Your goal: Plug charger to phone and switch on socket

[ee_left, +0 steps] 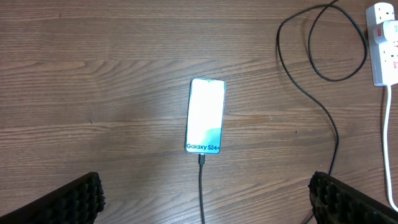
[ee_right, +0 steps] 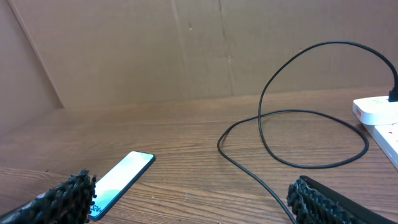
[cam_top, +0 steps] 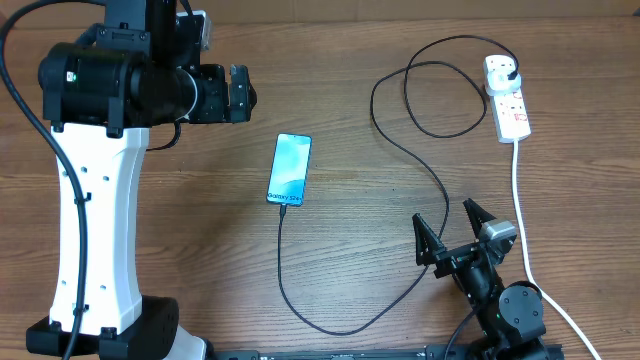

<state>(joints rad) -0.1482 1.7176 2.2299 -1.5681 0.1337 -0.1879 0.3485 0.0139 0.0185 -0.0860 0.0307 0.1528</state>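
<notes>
Raised high, left claw [cam_top: 244,92] gapes over the table [cam_top: 340,50]; right claw [cam_top: 452,228] sits low beside the charger [cam_top: 280,255], also released.

Phone [ee_left: 205,116] flat, screen lit; charger [ee_left: 201,186] plugged into it and white socket [cam_top: 507,97].

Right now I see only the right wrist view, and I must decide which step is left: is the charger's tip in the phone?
Observer: It appears so. In the left wrist view the charger meets the phone at its bottom edge.
Operator: And its other end?
Observer: Overhead, the plug sits in the far end of the socket.
Operator: Where is my gripper?
Observer: The right gripper hangs beside the white lead, well short of the strip, jaws open and holding nothing.
</notes>
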